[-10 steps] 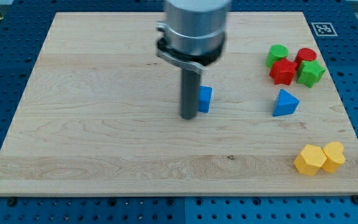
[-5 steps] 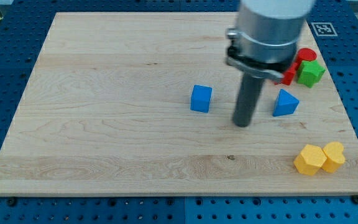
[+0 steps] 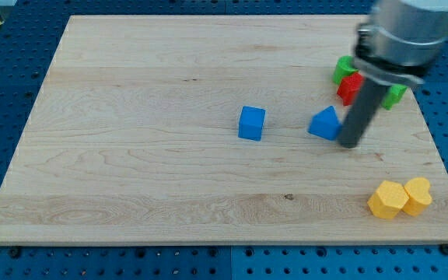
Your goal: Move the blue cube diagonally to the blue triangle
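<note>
Blue triangle [image 3: 326, 124] touches my tip [image 3: 349, 144]; blue cube [image 3: 251, 123] apart.

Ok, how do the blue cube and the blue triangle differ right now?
The blue cube has a square face and flat top; the blue triangle rises to a peak. The blue cube stands alone near the middle of the wooden board, with nothing touching it; the blue triangle has my tip right against its side toward the view's right. Both share the same blue and sit at about the same height in the view.
</note>
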